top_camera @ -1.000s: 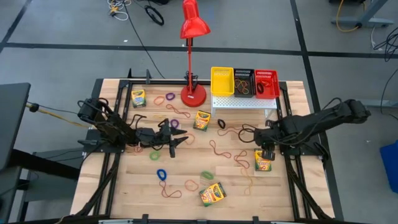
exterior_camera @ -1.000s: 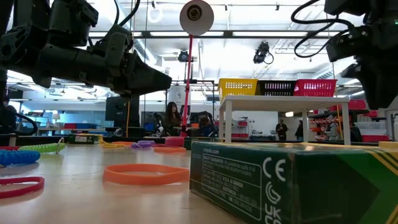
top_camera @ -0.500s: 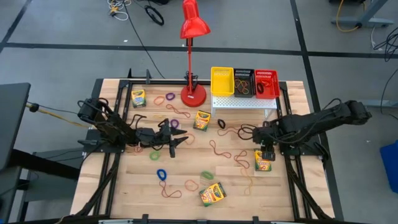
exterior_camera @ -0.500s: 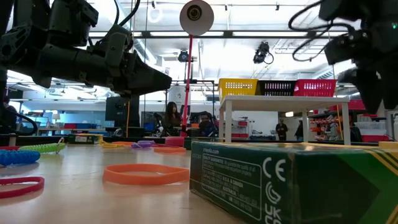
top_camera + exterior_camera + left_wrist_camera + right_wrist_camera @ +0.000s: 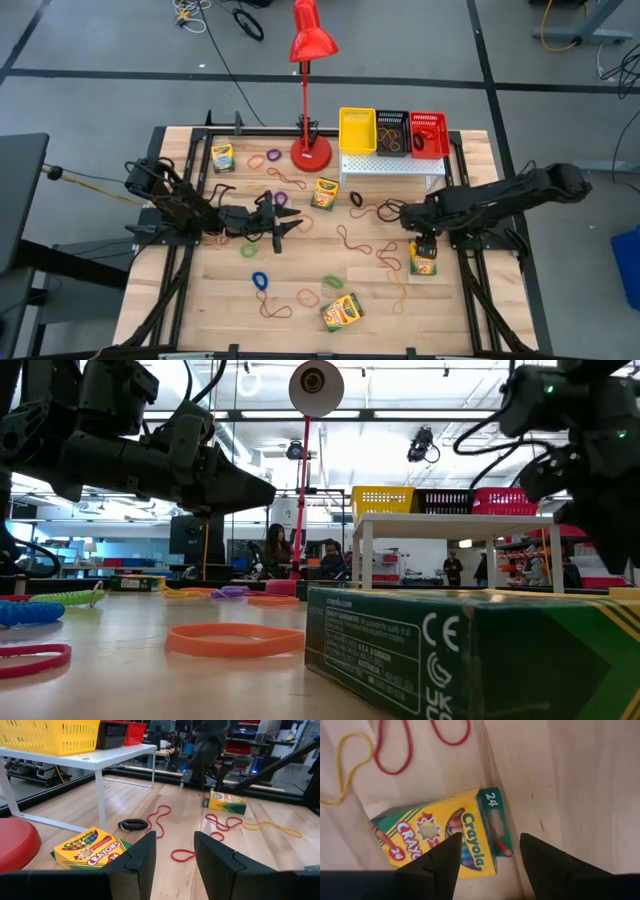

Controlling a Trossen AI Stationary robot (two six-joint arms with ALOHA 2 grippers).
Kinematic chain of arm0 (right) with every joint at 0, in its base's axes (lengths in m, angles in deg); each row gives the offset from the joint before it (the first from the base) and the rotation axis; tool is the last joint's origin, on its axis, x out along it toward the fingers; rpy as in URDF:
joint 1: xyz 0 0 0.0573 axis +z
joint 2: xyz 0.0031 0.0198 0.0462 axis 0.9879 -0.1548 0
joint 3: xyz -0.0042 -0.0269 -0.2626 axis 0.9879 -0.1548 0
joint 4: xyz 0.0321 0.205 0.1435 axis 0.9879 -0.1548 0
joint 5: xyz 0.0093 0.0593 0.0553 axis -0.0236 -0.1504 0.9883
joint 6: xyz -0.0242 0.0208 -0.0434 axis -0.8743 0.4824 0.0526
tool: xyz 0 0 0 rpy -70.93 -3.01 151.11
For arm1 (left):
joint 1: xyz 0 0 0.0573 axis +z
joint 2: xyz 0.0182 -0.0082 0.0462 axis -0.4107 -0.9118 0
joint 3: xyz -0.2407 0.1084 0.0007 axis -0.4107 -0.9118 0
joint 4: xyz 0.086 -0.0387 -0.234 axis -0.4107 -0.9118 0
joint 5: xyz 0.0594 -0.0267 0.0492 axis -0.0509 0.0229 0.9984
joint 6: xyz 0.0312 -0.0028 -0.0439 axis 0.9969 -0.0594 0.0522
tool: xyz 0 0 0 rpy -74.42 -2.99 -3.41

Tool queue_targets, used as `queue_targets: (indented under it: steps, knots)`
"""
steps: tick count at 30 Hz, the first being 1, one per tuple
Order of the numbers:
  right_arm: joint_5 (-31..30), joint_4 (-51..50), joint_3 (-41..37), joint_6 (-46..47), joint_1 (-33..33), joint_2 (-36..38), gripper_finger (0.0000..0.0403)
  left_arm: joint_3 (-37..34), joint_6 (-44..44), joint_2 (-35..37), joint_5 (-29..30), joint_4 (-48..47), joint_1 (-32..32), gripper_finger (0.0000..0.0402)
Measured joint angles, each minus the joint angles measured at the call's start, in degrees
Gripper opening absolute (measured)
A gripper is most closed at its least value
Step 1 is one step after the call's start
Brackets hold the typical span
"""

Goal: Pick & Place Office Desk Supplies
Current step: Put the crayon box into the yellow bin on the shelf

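Several yellow-and-green crayon boxes lie flat on the wooden table: one at the right [image 5: 423,262], one in the middle [image 5: 325,192], one far left [image 5: 222,157] and one near the front [image 5: 342,312]. Coloured rubber bands [image 5: 352,241] are scattered between them. My right gripper [image 5: 487,855] points down, open, just above the right box [image 5: 440,837]; its fingers stand over that box's "24" end. My left gripper [image 5: 285,225] hangs level and open over the table's left middle, with nothing between its fingers [image 5: 142,865].
At the back, a white stand [image 5: 390,165] carries a yellow [image 5: 357,130], a black [image 5: 391,133] and a red basket [image 5: 429,133]. A red desk lamp [image 5: 310,152] stands beside it. A black coiled band [image 5: 133,825] lies by the middle box [image 5: 95,848].
My right gripper has sunk toward the right crayon box and shifted slightly toward the table's left. The box has stayed where it lay.
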Motion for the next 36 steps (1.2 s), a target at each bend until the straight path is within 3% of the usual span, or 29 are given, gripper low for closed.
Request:
queue_targets:
  steps: [7, 12, 15, 22, 28, 36]
  knots:
    - [1.3, 1.2, 0.0, -1.0, 0.0, -7.7, 0.021, 0.0, 0.0, 0.0, 0.0, -0.6, 0.0, 0.014]
    - [12.0, 7.3, 0.0, -1.7, 0.0, -9.7, 0.02, 0.0, 0.0, 0.0, -0.7, -0.7, 0.0, 0.014]
    - [15.1, 12.1, 0.0, -0.6, 0.1, -9.4, 0.0184, 0.0, 0.0, 0.0, -1.5, -0.7, 0.0, 0.014]
    - [11.7, 11.4, 1.7, -6.8, 1.8, -8.7, 0.0182, 0.0, 0.0, 0.0, -1.5, -1.6, -0.1, 0.014]
    - [12.5, 10.3, 1.7, -12.6, 2.3, -9.7, 0.0192, 0.0, -0.2, 0.0, -1.5, -1.7, 0.0, 0.014]
    - [13.6, 8.7, 1.8, -15.5, 2.3, -14.3, 0.0157, 0.0, -0.2, 0.0, -1.5, -1.8, 0.0, 0.014]
